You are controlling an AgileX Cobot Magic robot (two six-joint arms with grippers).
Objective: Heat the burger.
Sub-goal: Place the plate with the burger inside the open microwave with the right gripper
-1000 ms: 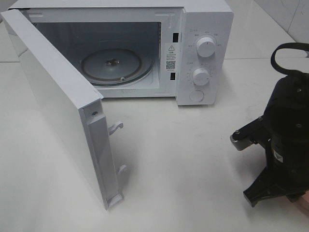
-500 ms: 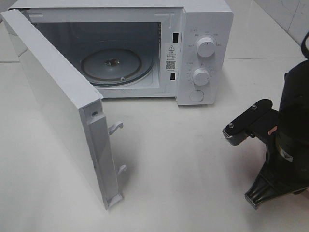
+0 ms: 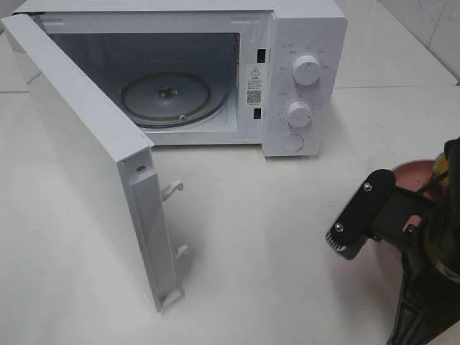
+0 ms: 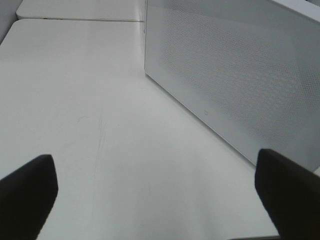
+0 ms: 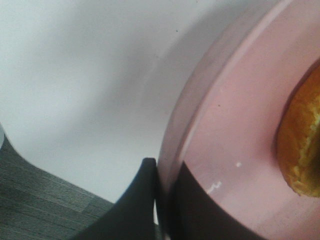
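burger [image 5: 305,145] cropped at edge, pink plate [image 3: 413,175] mostly behind arm [image 3: 431,287]

You have one microwave [image 3: 302,43], ahead and to the left of the right gripper [image 5: 162,200]. It has one door [image 3: 79,158], two knobs [image 3: 307,70] [image 3: 299,113], one button [image 3: 292,142], one turntable [image 3: 169,97] and two latch hooks [image 3: 172,190]. One plate [image 5: 230,150] sits between that gripper's tips, carrying one burger [image 5: 302,145]. You have two grippers in all; the left gripper [image 4: 157,177] is near the door.

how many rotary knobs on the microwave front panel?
2, both on the microwave control panel: upper knob near the top, lower knob just beneath. The round button below them isn't one. None appear hidden.
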